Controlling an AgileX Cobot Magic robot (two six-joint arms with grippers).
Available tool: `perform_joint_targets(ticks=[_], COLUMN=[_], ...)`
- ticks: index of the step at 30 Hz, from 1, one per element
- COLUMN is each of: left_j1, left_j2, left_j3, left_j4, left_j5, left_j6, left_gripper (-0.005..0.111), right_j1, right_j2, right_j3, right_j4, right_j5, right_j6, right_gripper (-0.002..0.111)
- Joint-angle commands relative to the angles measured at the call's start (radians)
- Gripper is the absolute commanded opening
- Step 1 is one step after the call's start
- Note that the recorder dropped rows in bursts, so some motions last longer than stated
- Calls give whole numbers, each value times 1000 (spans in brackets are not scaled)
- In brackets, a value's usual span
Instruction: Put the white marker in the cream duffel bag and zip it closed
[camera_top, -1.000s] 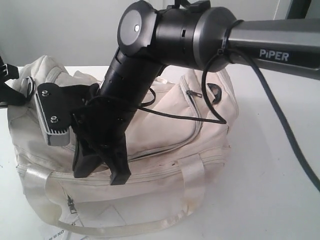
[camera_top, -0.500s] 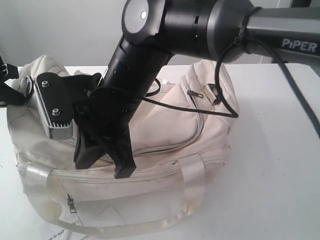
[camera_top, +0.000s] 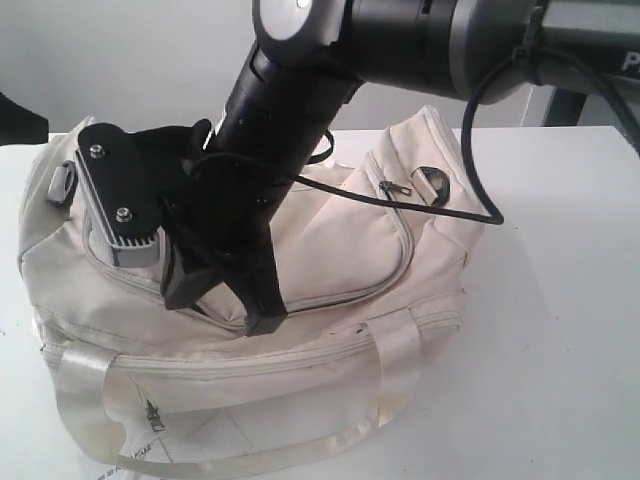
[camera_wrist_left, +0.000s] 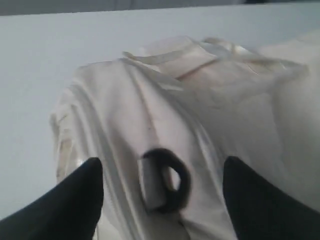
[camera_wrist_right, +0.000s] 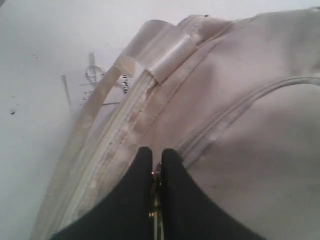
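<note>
Cream duffel bag (camera_top: 400, 260) on surface (camera_top: 560, 300), white marker unseen; right gripper (camera_wrist_right: 156, 152) jaws clamped on zip pull (camera_wrist_right: 155, 200), left gripper (camera_wrist_left: 162, 160) jaws apart astride end ring (camera_wrist_left: 184, 185), so the unheld bag may drag and the pull slip.

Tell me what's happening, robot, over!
Left gripper open by black ring. Right gripper shut at cream duffel bag flap zip. White marker not visible. Nothing seen blocking.

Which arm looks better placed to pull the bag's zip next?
Right, probably: the right gripper sits shut on the cream duffel bag, seemingly pinching its zip pull. The left gripper hangs open over a black ring.
</note>
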Motion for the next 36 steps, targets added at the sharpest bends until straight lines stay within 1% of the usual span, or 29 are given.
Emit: perform_joint_targets(ticks=[1,2,3,4,6,7,9,10,11,12,14,17,20,28,30,32,36], left_j1=[1,1,1,1,-1,-17,-66,-93,-127,-153,-181,-205,-210,-210,-210,-210,-210], left_j2=[-33,-35,-39,-39,-39,-39,-39,-39,-39,-39,-39,-39,-31,27,32,36,36], left_j3=[-1,-1,1,2,36,60,110,131,154,166,173,173,173,175,175,175,175], left_j4=[-59,-87,-107,-103,-98,-98,-98,-113,-143,-163,-177,-177,-182,-182,-170,-159,-159], left_j5=[272,314,393,419,497,519,515,487,432,394,331,274,241,236,221,197,186], left_j6=[346,412,536,570,750,842,974,1040,1096,1121,1145,1163,1176,1208,1208,1208,1204], left_gripper=[58,57,57,57,57,57,60,61,61,61,61,61,61,57,53,40,6], right_j1=[0,0,0,0,0,0,0,0,0,0,0,0,0,0,0,0,0], right_j2=[-30,-30,-32,-32,-43,-50,-69,-77,-82,-84,-84,-84,-84,-84,-84,-84,-84], right_j3=[-10,-12,-12,-12,-12,-12,-12,-12,-12,-12,-12,-12,-12,-12,-12,-12,-12], right_j4=[-4,-4,-6,-10,-10,-10,-10,-10,-10,-5,-5,2,22,41,41,41,41], right_j5=[-94,-102,-117,-124,-129,-136,-151,-161,-161,-159,-157,-157,-157,-161,-163,-162,-160], right_j6=[4,4,4,4,8,9,16,32,33,33,33,33,33,33,33,38,81], right_gripper=[0,0,0,0,0,0,0,0,0,0,0,0,0,0,0,0,0])
